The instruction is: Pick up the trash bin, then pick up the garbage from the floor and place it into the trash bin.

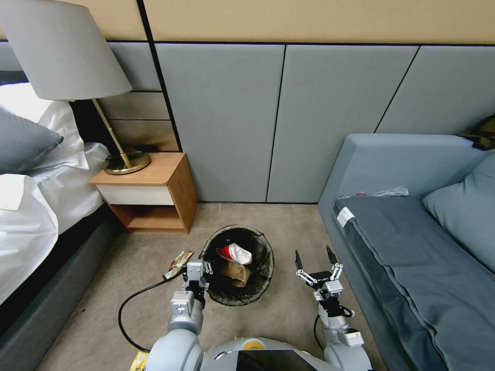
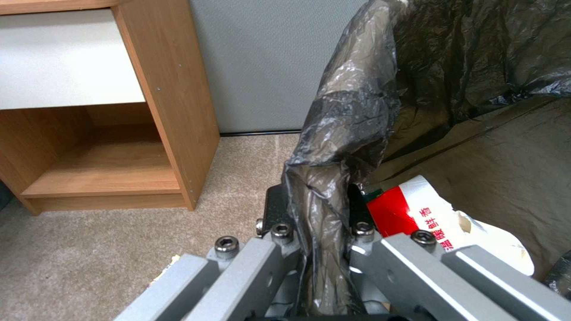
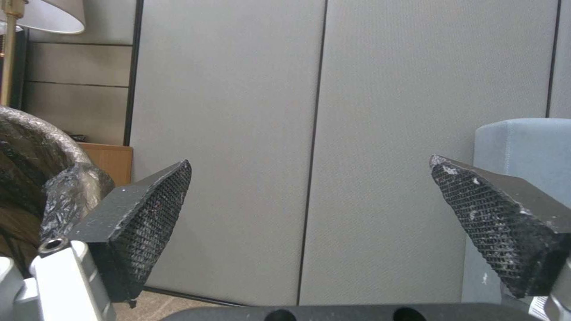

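A: Bin (image 1: 237, 265) location: on beige carpet (image 1: 129, 268), between the wooden nightstand (image 1: 149, 198) and the blue sofa (image 1: 412, 247), near the grey panelled wall (image 1: 221, 118). A bed (image 1: 31, 206) stands on the robot's left; a lamp (image 1: 62, 56) stands on the nightstand.

B: Orientation?

A: Mouth faces up toward the head camera, so its long axis runs roughly vertical. Whether it rests on the carpet or hangs clear, I cannot tell. A black liner (image 2: 351, 133) is folded over the rim.

B: Contents?

A: A red-and-white wrapper (image 1: 234, 253) and a brown paper bag (image 1: 234, 273) lie inside. A yellow packet (image 1: 178, 264) lies on the carpet just beside the bin, on the nightstand side.

B: Left gripper (image 1: 198, 268) state?

A: Clamped on the bin rim at the near-left edge, one finger outside, one inside.

B: Right gripper (image 1: 314, 258)?

A: Spread wide, holding nothing, near the bin and apart from it, beside the sofa edge.

B: View differences?

A: Left wrist view: liner pinched between the fingers (image 2: 279, 232), printed characters on the wrapper (image 2: 428, 209), and the nightstand's open lower shelf. Right wrist view: textured pads (image 3: 149, 214) far apart, with the wall between them and the liner at one side. Head view: the room layout and both arms.
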You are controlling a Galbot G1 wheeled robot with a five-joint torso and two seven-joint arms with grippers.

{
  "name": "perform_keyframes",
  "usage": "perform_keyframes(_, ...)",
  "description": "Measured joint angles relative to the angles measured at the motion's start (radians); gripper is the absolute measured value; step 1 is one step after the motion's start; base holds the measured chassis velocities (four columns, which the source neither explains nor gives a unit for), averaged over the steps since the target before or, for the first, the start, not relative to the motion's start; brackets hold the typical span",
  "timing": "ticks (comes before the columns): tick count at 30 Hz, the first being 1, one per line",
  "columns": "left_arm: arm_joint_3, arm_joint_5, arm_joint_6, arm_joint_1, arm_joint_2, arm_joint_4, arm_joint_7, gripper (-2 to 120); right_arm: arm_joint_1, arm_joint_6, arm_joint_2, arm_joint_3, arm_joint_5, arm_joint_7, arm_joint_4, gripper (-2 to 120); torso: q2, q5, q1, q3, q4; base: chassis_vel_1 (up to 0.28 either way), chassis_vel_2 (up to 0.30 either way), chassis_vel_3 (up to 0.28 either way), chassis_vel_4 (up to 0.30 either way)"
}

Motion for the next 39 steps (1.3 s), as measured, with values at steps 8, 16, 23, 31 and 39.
perform_keyframes(8, 0.007, -0.006, 0.001, 0.005, -0.001, -0.002, -0.001, 0, 0.003, -0.001, -0.001, 0.000, -0.001, -0.005, -0.004, 100, 0.000, 0.0000, 0.000, 0.000, 0.0000, 0.000, 0.000, 0.000, 0.000)
perform_keyframes(16, 0.007, -0.006, 0.003, 0.006, -0.001, -0.006, -0.001, 0, 0.022, -0.002, -0.001, 0.000, 0.003, 0.000, -0.004, 100, 0.000, 0.0000, 0.000, 0.000, 0.0000, 0.000, 0.000, 0.000, 0.000)
perform_keyframes(23, 0.005, -0.007, 0.004, 0.007, 0.000, -0.010, -0.001, 0, 0.039, -0.002, -0.005, 0.005, -0.018, 0.018, -0.007, 100, 0.000, 0.0000, 0.000, 0.000, 0.0000, 0.041, 0.044, 0.041, 0.042)
perform_keyframes(31, 0.008, -0.007, 0.004, 0.009, 0.003, -0.010, -0.001, 0, 0.044, -0.010, -0.006, 0.002, -0.037, 0.018, -0.007, 100, 0.000, 0.0000, 0.000, 0.000, 0.0001, 0.089, 0.086, 0.084, 0.088)
perform_keyframes(39, 0.008, -0.007, 0.004, 0.008, 0.008, -0.011, -0.001, 0, 0.045, -0.018, -0.009, 0.001, -0.044, 0.018, 0.000, 100, 0.000, 0.0000, 0.000, 0.000, 0.0001, 0.112, 0.107, 0.113, 0.121)
